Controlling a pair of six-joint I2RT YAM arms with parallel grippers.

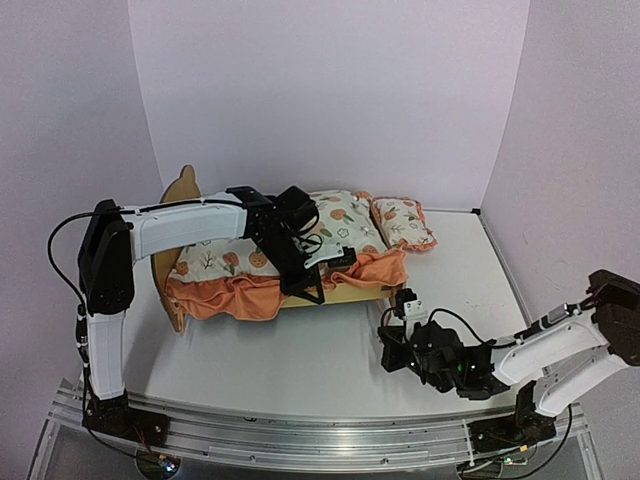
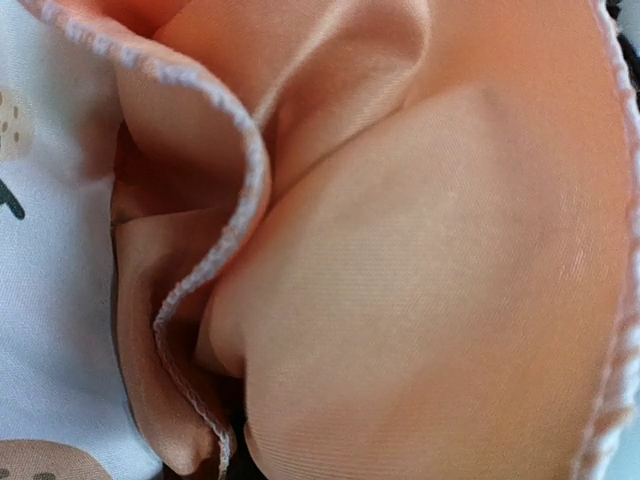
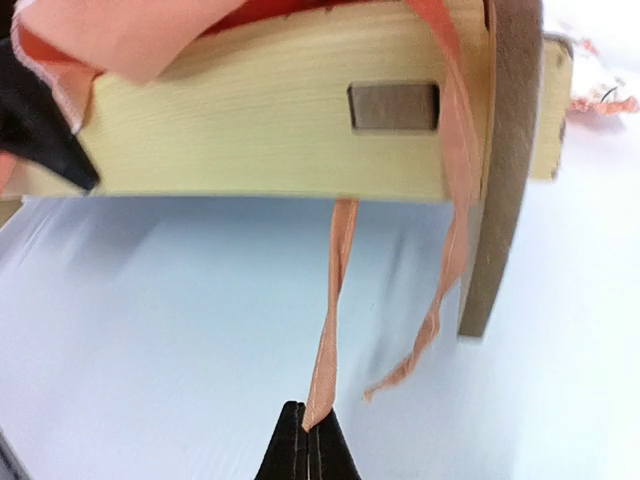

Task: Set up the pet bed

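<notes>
The pet bed [image 1: 182, 187] stands at the back left of the table; its plywood side rail [image 3: 250, 130] fills the top of the right wrist view. The fruit-print mattress cushion [image 1: 215, 258] lies in the pet bed, its orange ruffle [image 1: 230, 298] spilling over the near rail. My left gripper [image 1: 315, 290] sits at that ruffle near the middle of the bed. Orange ruffle cloth [image 2: 420, 280] covers most of the left wrist view and hides the jaws. My right gripper [image 3: 308, 425] is shut on the end of an orange tie ribbon [image 3: 335, 300] hanging from under the rail, low in front of the bed [image 1: 385, 350].
The small fruit-print pillow [image 1: 403, 222] lies on the table just right of the bed's foot end. A second loose ribbon [image 3: 450, 290] dangles beside the footboard leg [image 3: 500, 200]. A black part of the left arm [image 3: 40, 130] shows at the rail's left end.
</notes>
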